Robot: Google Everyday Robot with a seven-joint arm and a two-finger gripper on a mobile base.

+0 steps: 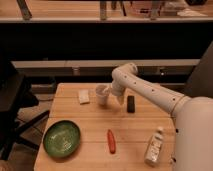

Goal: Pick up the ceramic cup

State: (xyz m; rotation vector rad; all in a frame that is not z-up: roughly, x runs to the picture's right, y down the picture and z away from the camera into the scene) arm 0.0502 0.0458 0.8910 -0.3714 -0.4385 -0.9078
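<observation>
The small white ceramic cup stands upright on the wooden table, near its back edge and left of centre. My gripper hangs at the end of the white arm, right beside the cup's right side and at about its height. It is open, and nothing hangs from it. The arm reaches in from the right.
A flat white sponge lies just left of the cup. A small black block sits to the right of the gripper. Nearer the front are a green bowl, a red pepper-like item and a clear plastic bottle. A dark chair stands left of the table.
</observation>
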